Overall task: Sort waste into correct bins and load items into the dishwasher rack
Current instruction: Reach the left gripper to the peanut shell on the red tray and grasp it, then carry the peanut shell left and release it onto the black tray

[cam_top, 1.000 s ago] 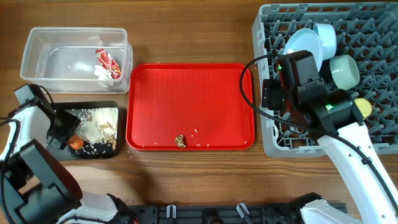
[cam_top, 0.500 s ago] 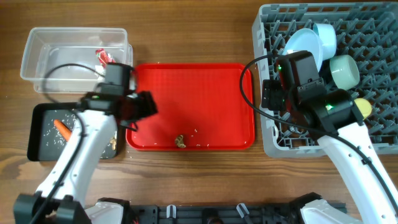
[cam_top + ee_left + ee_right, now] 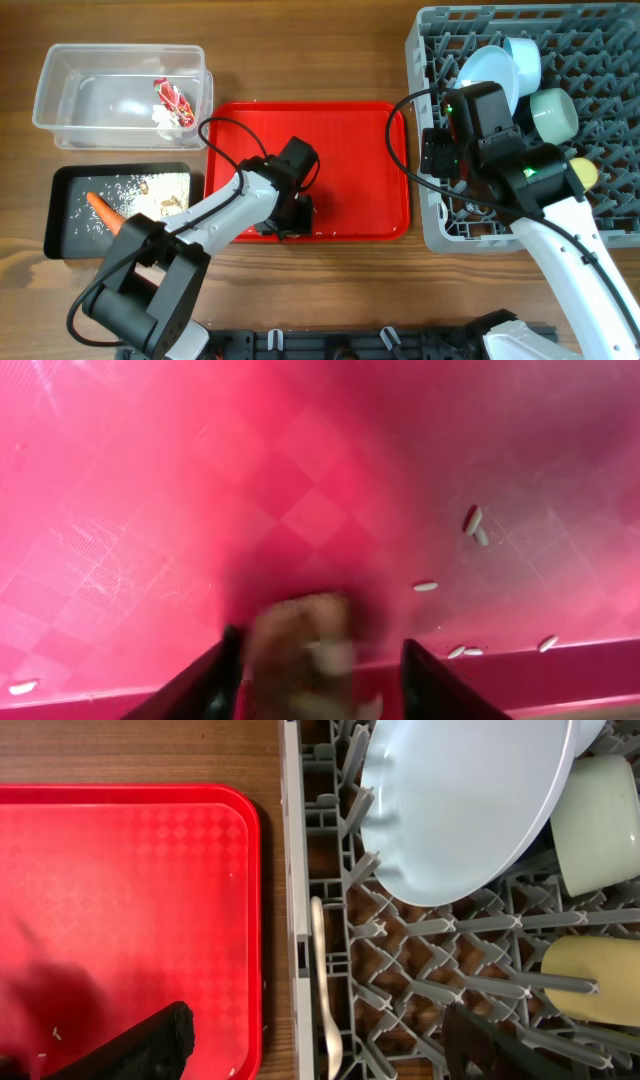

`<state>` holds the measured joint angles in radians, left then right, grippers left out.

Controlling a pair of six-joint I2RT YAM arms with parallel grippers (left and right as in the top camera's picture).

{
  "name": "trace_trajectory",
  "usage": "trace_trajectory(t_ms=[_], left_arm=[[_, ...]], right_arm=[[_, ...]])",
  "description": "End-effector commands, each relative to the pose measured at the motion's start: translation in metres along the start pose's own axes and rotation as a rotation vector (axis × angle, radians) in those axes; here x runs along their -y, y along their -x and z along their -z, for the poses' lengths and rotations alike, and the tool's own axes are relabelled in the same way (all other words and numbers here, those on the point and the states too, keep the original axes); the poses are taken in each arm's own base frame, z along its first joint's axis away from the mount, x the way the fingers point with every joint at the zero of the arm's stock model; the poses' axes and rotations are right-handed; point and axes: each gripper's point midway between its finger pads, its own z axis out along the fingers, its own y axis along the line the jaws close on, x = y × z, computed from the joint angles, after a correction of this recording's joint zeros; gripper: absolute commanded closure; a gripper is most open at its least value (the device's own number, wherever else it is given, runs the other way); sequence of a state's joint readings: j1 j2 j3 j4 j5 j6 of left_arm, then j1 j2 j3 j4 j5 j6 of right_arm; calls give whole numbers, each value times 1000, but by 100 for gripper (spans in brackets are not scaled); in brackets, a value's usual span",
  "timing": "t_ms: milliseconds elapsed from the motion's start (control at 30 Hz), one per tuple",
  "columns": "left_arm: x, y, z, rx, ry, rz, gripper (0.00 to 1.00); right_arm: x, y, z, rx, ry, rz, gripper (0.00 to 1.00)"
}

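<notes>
The brown food scrap [image 3: 300, 645] lies on the red tray [image 3: 340, 150], close to the near edge. It looks blurry. The left gripper [image 3: 320, 650] is down low over it, with one finger on each side. The fingers are apart, and I cannot tell if they touch the scrap. A few rice grains [image 3: 425, 586] lie on the tray just beside it.

Left of the red tray is the black tray [image 3: 50, 215], with the carrot [image 3: 100, 208] and more rice in it. On its far side is the clear tub [image 3: 60, 90], which holds the red-and-white wrapper [image 3: 172, 95] and the white paper [image 3: 163, 117].

At the right is the grey rack [image 3: 432, 238]. The blue plate [image 3: 490, 75], small blue bowl [image 3: 522, 55], green bowl [image 3: 552, 112], yellow cup [image 3: 582, 172] and white spoon [image 3: 322, 980] sit in it. The right gripper [image 3: 315, 1025] hangs over the rack's left edge, with its fingers wide apart and nothing in them.
</notes>
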<state>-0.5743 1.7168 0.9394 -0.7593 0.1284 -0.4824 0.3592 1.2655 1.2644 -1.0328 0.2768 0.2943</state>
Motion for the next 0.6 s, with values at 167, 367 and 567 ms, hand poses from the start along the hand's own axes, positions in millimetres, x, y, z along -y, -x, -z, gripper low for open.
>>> trace_trajectory(t_ms=[167, 367, 567], left_arm=[[-20, 11, 3, 10, -5, 87, 87], [-73, 47, 70, 212, 9, 253, 85], [-155, 56, 146, 476, 43, 484, 83]], right_arm=[[2, -2, 1, -5, -4, -4, 18], [2, -2, 1, -3, -4, -13, 17], [51, 4, -9, -21, -52, -241, 8]])
